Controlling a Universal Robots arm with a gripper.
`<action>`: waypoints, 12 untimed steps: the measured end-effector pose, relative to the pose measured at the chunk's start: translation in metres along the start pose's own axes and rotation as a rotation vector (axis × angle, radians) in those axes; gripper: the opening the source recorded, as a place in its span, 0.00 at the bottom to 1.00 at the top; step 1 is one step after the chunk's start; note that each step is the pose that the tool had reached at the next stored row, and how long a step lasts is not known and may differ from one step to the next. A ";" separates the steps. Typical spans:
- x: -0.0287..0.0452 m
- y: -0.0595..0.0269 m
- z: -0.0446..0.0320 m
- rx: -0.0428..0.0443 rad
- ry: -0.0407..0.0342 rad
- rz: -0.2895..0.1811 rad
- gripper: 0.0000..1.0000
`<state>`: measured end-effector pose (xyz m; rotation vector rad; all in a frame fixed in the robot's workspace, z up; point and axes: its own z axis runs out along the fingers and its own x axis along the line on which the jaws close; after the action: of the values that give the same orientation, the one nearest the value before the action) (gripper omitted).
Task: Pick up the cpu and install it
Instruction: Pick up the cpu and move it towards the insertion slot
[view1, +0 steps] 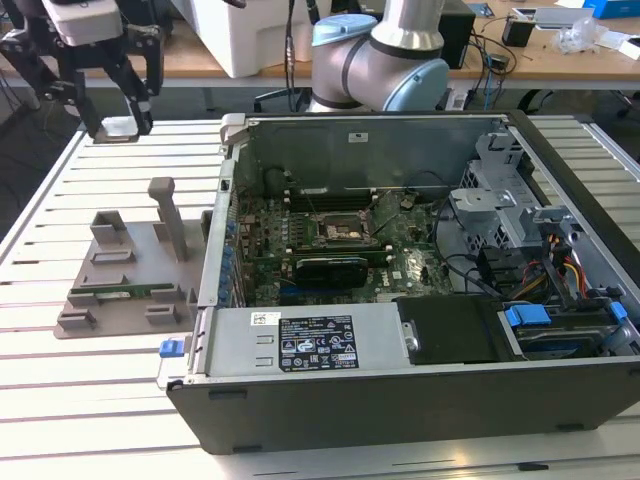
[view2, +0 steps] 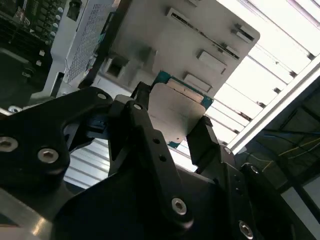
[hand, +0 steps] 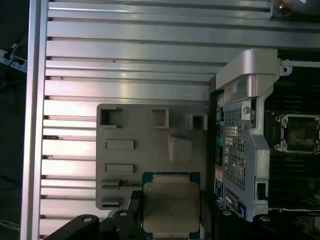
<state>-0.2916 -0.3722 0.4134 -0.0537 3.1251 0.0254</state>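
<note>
Gripper (view1: 118, 126) is hanging above the slatted table (view1: 60, 400) at the exterior view's far left, well apart from the open computer case (view1: 400, 400). Its two black fingers (view2: 202, 142) are pinching the cpu (hand: 171, 207) from opposite edges, so the jaws are standing clamped on the chip, not free. The cpu is sitting in the air, clear of the grey parts fixture (hand: 150, 145) lying beneath it on the table. In both wrist views the chip is showing as a small flat square: dull silver metal lid, thin green-teal rim peeking out at the sides, and no real long axis to speak of. It is lying roughly level, with the lid facing the wrist cameras. Relation that matters: the black socket frame (view1: 343, 232) on the motherboard is lying toward the exterior view's right of the gripper and lower, inside the case, past the case's near side wall. The first wrist view is showing that same socket (hand: 300, 132) beyond the case's edge, well apart from the held chip. The socket's opening is looking dark and unoccupied from here.
</note>
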 end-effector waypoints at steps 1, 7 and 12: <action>-0.0123 -0.0005 0.0061 0.0000 0.0006 0.000 0.55; -0.0437 -0.0018 0.0204 0.0001 0.0019 0.000 0.55; -0.0668 -0.0027 0.0333 -0.0001 0.0032 0.000 0.55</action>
<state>-0.2242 -0.3721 0.3812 -0.0537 3.1283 0.0256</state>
